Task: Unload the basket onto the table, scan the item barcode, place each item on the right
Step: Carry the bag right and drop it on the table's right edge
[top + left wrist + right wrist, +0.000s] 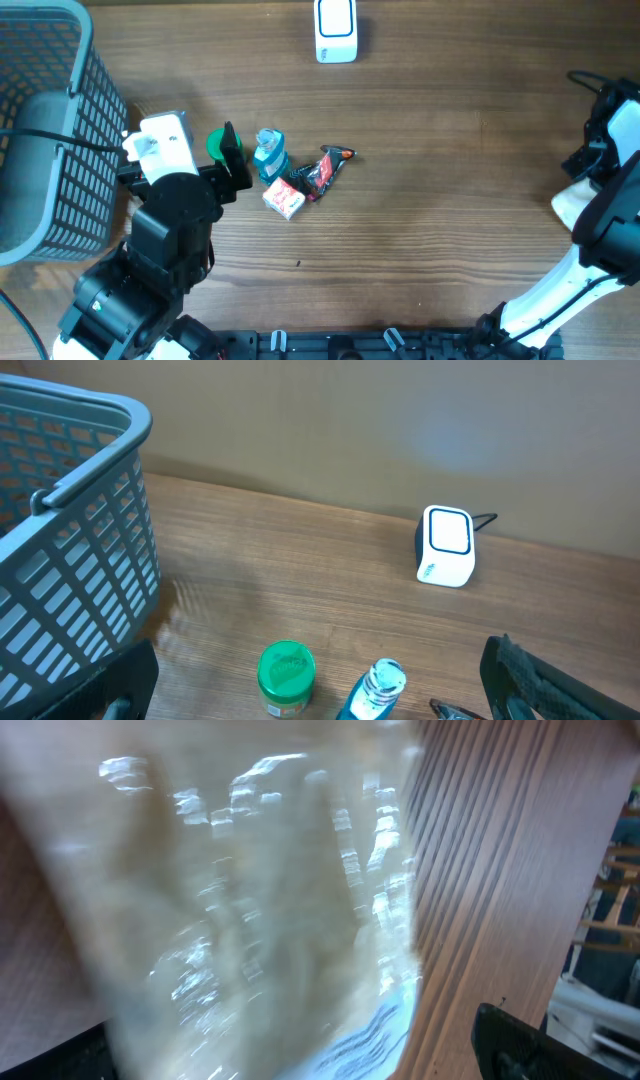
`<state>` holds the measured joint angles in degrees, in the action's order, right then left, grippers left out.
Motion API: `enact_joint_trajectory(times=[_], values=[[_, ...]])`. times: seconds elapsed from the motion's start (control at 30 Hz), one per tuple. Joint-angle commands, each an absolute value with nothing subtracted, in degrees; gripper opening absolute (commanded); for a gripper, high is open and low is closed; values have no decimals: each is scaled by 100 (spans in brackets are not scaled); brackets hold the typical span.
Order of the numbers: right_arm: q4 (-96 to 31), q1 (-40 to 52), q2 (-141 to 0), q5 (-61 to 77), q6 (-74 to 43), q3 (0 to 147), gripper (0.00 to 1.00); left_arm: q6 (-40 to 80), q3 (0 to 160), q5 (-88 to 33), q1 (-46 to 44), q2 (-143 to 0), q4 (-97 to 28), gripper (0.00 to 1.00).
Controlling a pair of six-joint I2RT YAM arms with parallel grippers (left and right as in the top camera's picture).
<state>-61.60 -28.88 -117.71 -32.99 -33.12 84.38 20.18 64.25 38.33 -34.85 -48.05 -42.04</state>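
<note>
Left gripper [315, 675]: fingers spread wide, holding nothing, high above the table, well away from the green-lidded jar [216, 145] and blue bottle [270, 155].
Right gripper [295, 1050]: at the right edge of the table [450, 150]; fingers [530, 1045] stand wide apart.
Item: a clear packet [260, 900], blurred, fills the right wrist view between those fingers; contact cannot be determined.
Scanner [335, 30]: white, at the far edge, well apart from both grippers.
Other goods: small box [284, 199] and red-and-black packet [325, 170] lie beside the bottle.
Basket [60, 150]: grey, at far left.

A small white rounded box-shaped scanner [335, 30] with a dark-rimmed window stood upright, its cable trailing behind, while a clear crinkled plastic packet [250, 900] with blue print filled the right wrist view, blurred.
</note>
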Motion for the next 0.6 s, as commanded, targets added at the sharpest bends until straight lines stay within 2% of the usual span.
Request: enact_joint_trajectory(times=[0.0, 0.13, 0.23, 0.37, 0.43, 0.57], values=[[-6112, -2886, -11450, -3024, -3020, 8766, 100, 1973, 6484, 3951, -3459, -4801, -4195, 100], [-6101, -2703, -10720, -1634, -2318, 9625, 100, 1970, 6484, 3951, -3459, -4801, -4195, 100], [-6128, -2397, -10141, 429, -1575, 10186, 100, 1970, 6484, 3951, -3459, -4801, -4195, 100], [-6093, -1922, -9636, 1839, -1144, 10204, 100, 1970, 6484, 3951, -3459, -4801, -4195, 100], [-6348, -1531, -9548, 2285, -1031, 10204, 100, 1973, 6484, 3951, -3459, -4801, -4195, 100], [-6676, -1020, -9550, 1876, -1068, 10167, 100, 1994, 6484, 3920, -3459, -4801, -4189, 100]])
